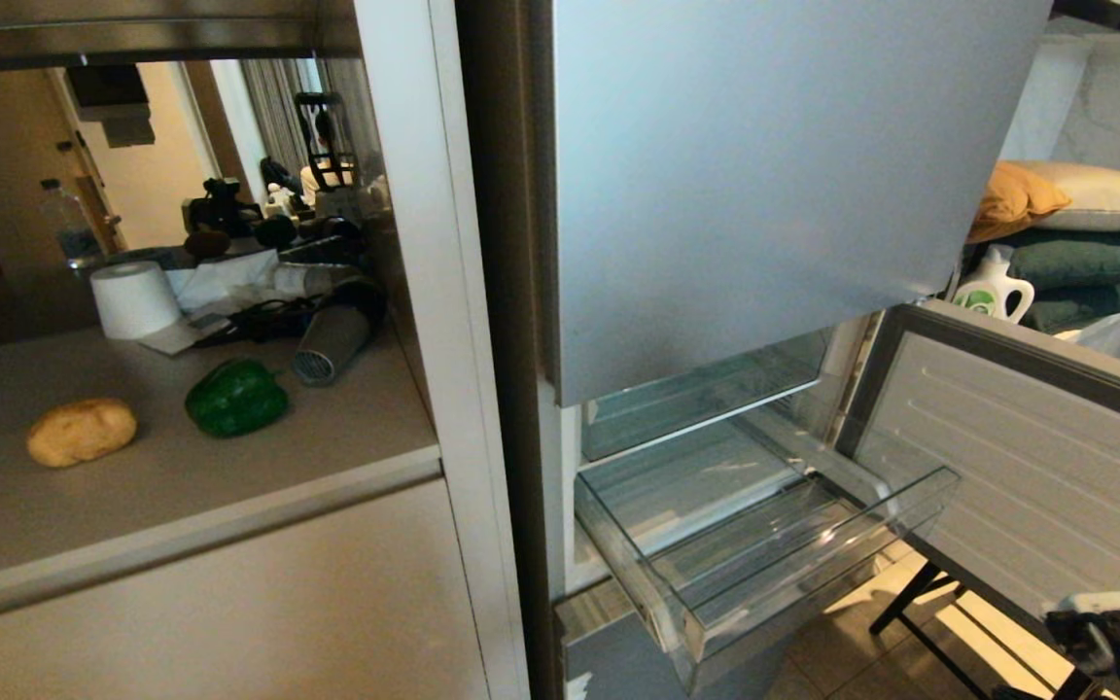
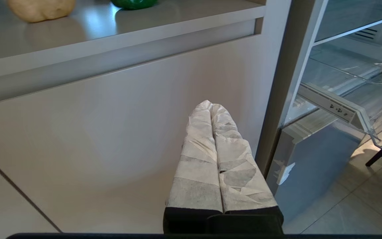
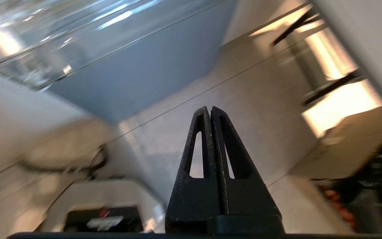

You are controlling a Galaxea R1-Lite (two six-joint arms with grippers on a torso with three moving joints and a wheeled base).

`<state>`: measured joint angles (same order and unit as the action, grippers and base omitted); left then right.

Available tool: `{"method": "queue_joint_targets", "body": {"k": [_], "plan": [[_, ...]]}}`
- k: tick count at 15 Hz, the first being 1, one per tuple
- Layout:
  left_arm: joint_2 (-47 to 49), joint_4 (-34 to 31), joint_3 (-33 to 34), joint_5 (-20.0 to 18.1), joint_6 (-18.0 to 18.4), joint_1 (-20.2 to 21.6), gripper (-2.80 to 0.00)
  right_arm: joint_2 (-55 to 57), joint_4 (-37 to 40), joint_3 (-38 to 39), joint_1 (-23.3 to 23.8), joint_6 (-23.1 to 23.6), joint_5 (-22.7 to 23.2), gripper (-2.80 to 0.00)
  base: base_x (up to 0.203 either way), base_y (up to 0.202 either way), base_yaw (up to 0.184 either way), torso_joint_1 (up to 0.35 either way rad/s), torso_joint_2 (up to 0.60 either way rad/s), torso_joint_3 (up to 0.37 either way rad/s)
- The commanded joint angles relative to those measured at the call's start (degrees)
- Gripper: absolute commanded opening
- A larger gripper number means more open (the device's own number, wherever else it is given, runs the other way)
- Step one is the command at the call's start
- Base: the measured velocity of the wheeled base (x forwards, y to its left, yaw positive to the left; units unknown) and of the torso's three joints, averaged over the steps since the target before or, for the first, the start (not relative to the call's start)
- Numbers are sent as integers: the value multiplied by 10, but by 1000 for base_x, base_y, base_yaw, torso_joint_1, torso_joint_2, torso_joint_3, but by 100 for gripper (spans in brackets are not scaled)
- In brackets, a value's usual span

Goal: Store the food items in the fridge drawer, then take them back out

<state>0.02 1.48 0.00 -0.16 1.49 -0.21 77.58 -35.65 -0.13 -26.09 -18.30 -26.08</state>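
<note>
the clear plastic fridge drawer [image 1: 774,574] stands pulled out and empty, the glossy green bell pepper [image 1: 235,397] and tan potato [image 1: 82,431] wait near the grey worktop's [image 1: 181,486] front edge, both claws clenched on nothing, the right gripper [image 3: 210,111] low over floor, the left gripper [image 2: 211,106] below the worktop; storing seems not begun, so next comes a reach for one vegetable.

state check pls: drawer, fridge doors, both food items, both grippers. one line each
fridge drawer: pulled out, empty
lower fridge door: swung open
upper fridge door: closed, as far as the head view shows
bell pepper: on the counter, not stored
potato: on the counter beside the pepper, apart from it
left gripper: shut, empty, low in front of the cabinet
right gripper: shut, empty, over the floor
</note>
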Motion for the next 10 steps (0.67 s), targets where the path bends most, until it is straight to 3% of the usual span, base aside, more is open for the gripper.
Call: {"method": "queue_joint_targets", "body": {"k": [1,5,10], "plan": [[1,0,6,0,0,0,-280,81,-29,-2,15,-1,34,-280,0,0,0,0,0,0],[0,0,6,0,0,0,-280,181,-68,-54,91,3,106,-280,0,0,0,0,0,0],[1,0,6,0,0,0,-280,269,-71,-127,150,5,113,-280,0,0,0,0,0,0]]}}
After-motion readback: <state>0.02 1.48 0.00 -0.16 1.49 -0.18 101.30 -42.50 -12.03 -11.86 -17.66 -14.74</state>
